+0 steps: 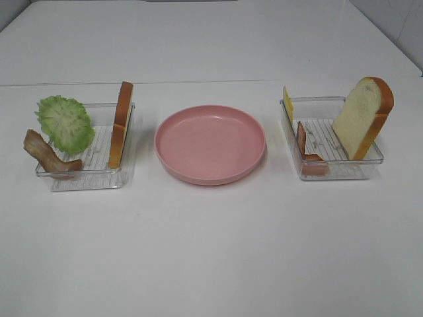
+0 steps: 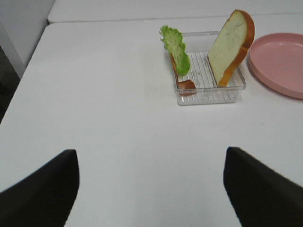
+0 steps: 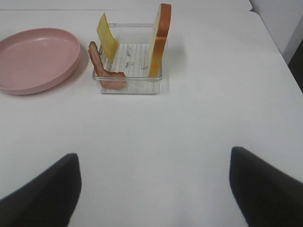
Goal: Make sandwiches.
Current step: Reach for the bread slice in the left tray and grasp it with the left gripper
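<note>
Exterior high: white toy bread slices with orange-brown crust [image 1: 121, 125] stand in both clear plastic trays [image 1: 86, 179]; left end effector [image 2: 150, 156], right end effector [image 3: 154, 153] apart, empty; best: pinch slice across faces, lay flat on pink round plate [image 1: 210, 143]

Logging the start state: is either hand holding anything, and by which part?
Nothing is held: the left hand and the right hand are both open and empty above the table.
</note>
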Robot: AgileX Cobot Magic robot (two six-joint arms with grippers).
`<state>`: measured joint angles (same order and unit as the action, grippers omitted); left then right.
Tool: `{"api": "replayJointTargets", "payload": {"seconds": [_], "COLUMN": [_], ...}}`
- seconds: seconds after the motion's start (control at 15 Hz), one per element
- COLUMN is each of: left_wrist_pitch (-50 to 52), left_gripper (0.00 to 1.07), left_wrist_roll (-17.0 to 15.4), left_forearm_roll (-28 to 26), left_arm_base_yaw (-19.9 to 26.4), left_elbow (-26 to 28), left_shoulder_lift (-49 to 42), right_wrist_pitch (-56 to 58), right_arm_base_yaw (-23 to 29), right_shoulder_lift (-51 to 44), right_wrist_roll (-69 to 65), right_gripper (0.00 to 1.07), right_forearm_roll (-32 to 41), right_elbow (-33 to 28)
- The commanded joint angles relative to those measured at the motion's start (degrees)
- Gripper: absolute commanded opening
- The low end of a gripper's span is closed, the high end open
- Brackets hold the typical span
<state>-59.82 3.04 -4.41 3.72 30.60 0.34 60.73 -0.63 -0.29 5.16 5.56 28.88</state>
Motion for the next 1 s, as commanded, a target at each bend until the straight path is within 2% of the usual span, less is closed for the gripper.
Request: {"api": "replayJointTargets", "payload": {"seconds": [0.07,0.33,0.53,0.6,0.73,0.8,0.93,1.0], "left_wrist_pitch": [5.33,6.76,6.13,5.16,3.09,3.09,0.23,0.4], "left_gripper": [0.79,0.79,0.79,0.79,0.79,0.79,0.79,0.78], "left_wrist_roll": [-0.29,-0.29,-0.29,-0.17,-0.17,-0.17,-0.06,2.35], "left_forearm_roll": [-0.63,-1.38,-4.07,-7.73,-9.57,-9.57,-11.12,-11.06], "left_arm_base_yaw": [0.06,0.06,0.06,0.06,0.06,0.06,0.06,-0.8], "left_elbow": [2.58,7.22,13.46,18.33,22.06,22.06,28.65,34.15], "left_shoulder_lift": [5.84,19.77,33.8,43.2,50.13,50.13,61.42,69.33], "right_wrist_pitch": [0.06,0.06,0.06,0.06,0.06,0.06,0.06,0.06], "right_arm_base_yaw": [-0.4,-0.4,-0.4,-0.4,-0.4,-0.4,-0.4,-0.4], "right_shoulder_lift": [-0.97,-0.97,-0.97,-0.97,-0.97,-0.97,-0.97,-0.97], "right_wrist_roll": [0.8,0.8,0.8,0.8,0.8,0.8,0.8,0.8], "right_gripper": [0.8,0.8,0.8,0.8,0.8,0.8,0.8,0.8], "right_forearm_roll": [-0.17,-0.17,-0.17,-0.17,-0.17,-0.17,-0.17,-0.17], "right_elbow": [0.0,0.0,0.0,0.0,0.0,0.0,0.0,0.0]}}
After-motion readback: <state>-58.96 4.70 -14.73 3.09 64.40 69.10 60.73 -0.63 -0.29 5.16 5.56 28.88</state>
